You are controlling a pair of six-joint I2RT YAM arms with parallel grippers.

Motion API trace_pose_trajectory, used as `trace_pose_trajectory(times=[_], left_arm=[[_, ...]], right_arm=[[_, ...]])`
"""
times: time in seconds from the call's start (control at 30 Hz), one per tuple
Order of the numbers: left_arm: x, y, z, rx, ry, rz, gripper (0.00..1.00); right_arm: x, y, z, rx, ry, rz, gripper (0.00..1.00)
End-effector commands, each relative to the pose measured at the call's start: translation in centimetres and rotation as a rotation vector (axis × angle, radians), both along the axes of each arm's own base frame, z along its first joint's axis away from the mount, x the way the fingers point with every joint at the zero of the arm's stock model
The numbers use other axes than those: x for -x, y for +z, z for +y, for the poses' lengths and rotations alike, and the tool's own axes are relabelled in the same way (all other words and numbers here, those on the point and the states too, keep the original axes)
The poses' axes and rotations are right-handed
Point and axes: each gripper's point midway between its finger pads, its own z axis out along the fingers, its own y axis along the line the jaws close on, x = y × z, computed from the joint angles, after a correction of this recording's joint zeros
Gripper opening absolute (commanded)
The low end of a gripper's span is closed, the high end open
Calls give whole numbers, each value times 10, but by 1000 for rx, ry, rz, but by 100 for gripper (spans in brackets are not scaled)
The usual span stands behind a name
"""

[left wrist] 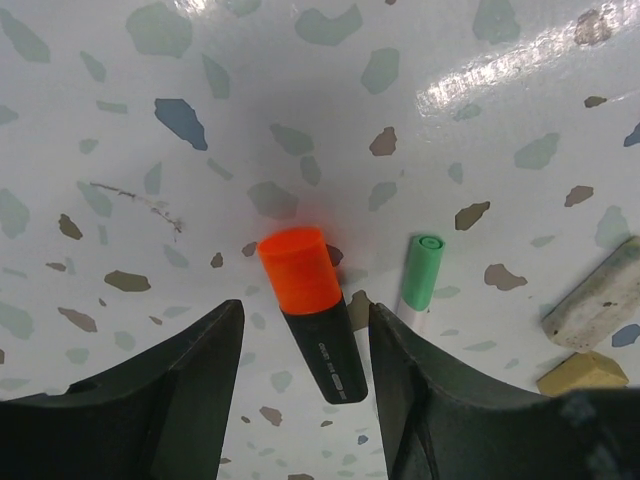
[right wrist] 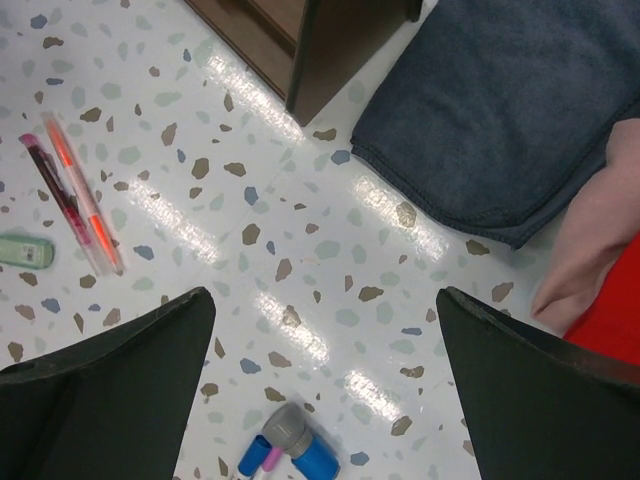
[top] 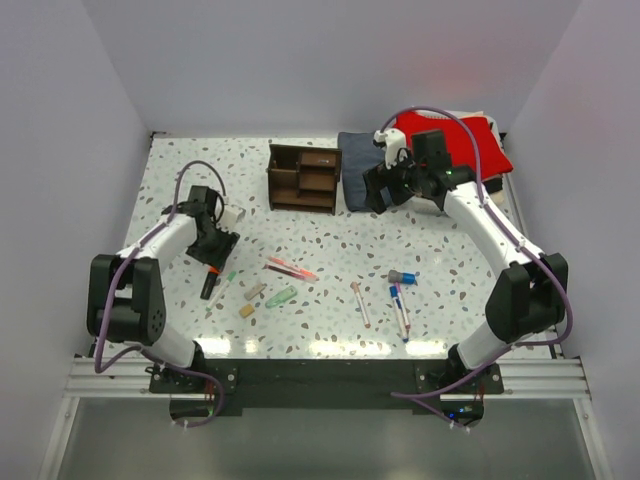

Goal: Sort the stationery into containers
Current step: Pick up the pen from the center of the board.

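**A:** How do the left gripper's (left wrist: 305, 312) fingers stand?

**B:** Partly apart, pointing down at the table (top: 340, 240), one on each side of the black marker (left wrist: 322, 345). The marker lies flat between them with its orange cap pointing away from the wrist. There is a clear gap on one side. On the other side the finger is so near the barrel that I cannot tell whether it touches.

**A:** And just outside those fingers?

**B:** A green-capped pen (left wrist: 420, 270) lies right beside the marker. Further out are a pale block (left wrist: 590, 305) and a tan block (left wrist: 583, 372), close together. All of this is at the near left of the table.

**A:** The right gripper (right wrist: 325, 300)?

**B:** Its fingers are spread wide and hold nothing, above bare table at the far right. A blue-capped pen (right wrist: 300, 450) lies between them, lower in the wrist view. Two slim pens (right wrist: 75, 190), one pink and one red, lie side by side off to one side, next to a pale green piece (right wrist: 25, 250).

**A:** And the container?

**B:** The wooden organizer (top: 303, 178) stands at the far middle. A folded dark blue cloth (right wrist: 500, 110) lies just to its right, with a red cloth (top: 470, 140) beyond that.
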Motion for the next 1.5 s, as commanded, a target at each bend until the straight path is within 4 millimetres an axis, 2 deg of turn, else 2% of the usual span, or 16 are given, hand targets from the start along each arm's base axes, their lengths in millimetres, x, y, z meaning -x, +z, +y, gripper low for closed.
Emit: trace_pose_trajectory(times=[0.0,0.3,0.6,0.67,0.7,0.77,0.8,0.87,0.9,1.07,1.1,1.13,1.17,1.2,1.23,1.47], left_arm=[[-2,-15,1,12,17,-1,57],[-4,-36,-2,27,17,39,52],[5,-41,-10,81,17,69,6],[-10,-12,-16,115,-6,8,1],[-35,16,-21,137,-24,-72,0],[-51,58,-35,205,-92,-145,0],[-80,101,-42,231,-126,-258,0],[-95,140,-62,322,-226,-323,0],[-111,176,-70,353,-270,-411,0],[-138,271,-126,618,-534,-718,0],[-137,261,-133,671,-549,-734,0],[-148,297,-147,722,-670,-928,0],[-141,313,-155,791,-685,-990,0],[-140,297,-160,841,-685,-1011,0],[-145,334,-165,836,-758,-1217,0],[-205,307,-201,1027,-694,-1163,0]], right_arm=[[5,14,-4,-9,-21,-29,97],[12,15,-8,5,-29,-33,97],[13,11,-11,9,-44,-34,96],[11,15,-11,12,-46,-46,97],[9,16,-13,15,-50,-52,97],[7,18,-12,15,-51,-64,97],[6,19,-12,16,-54,-65,96],[4,18,-12,14,-55,-68,96],[3,17,-11,12,-57,-68,96],[-5,21,-14,16,-84,-96,96],[-6,22,-14,18,-87,-102,96],[-7,22,-15,20,-91,-104,96],[-8,22,-16,26,-96,-103,96],[-8,20,-15,30,-92,-99,96],[-8,19,-16,35,-91,-98,96],[-11,19,-20,60,-100,-100,96]])
